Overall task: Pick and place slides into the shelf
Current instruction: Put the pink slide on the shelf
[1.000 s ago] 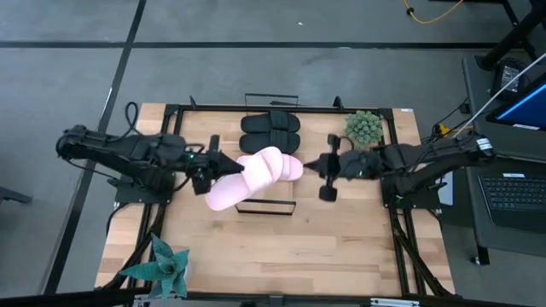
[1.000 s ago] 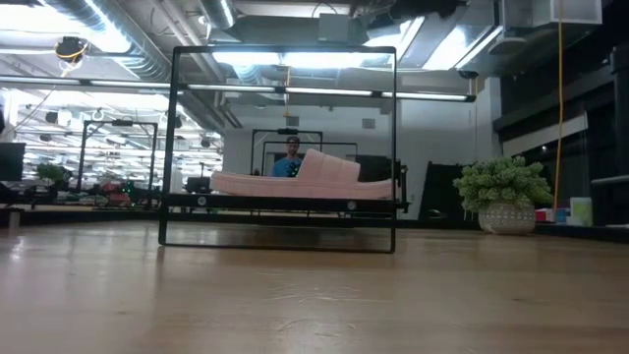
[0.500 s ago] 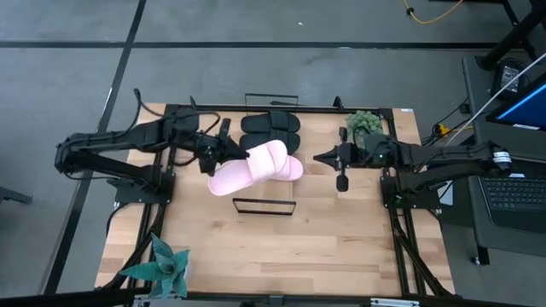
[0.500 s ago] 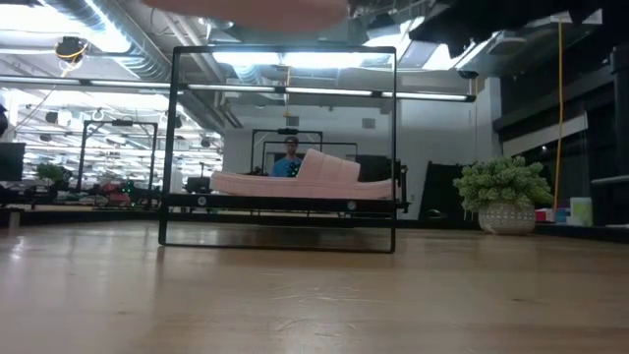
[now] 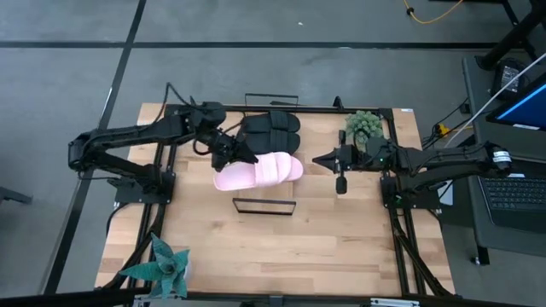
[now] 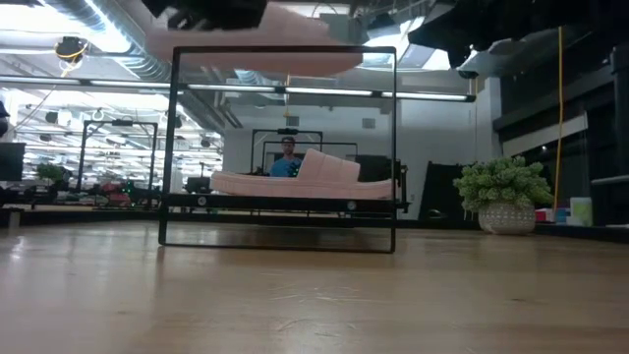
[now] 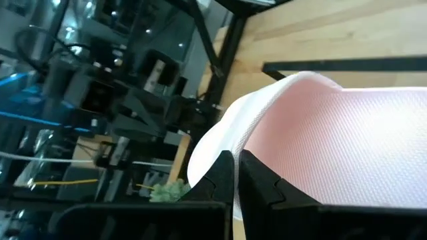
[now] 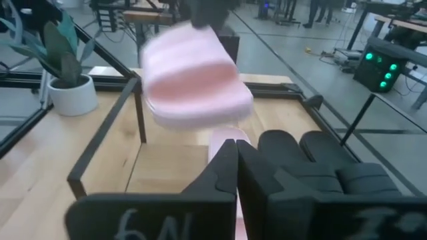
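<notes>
Pink slide now swung over the shelf, above its mate; left gripper clamped on its strap. Right gripper backed off, closed, empty. We lower next.

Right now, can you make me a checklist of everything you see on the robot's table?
Surface: light wooden tabletop in a black frame.
Job's things: two black slides lie side by side on the shelf; one pink slide rests on it too; the other pink slide is held in the air above it.
Clutter: a potted plant at the far right corner, a spiky plant at the near left corner.
Grippers: left gripper shut on the raised pink slide; right gripper shut and empty, waiting right of the shelf.
Cables: a yellow cable on the floor.
Surroundings: grey floor, a laptop at right, a person far behind the table.
</notes>
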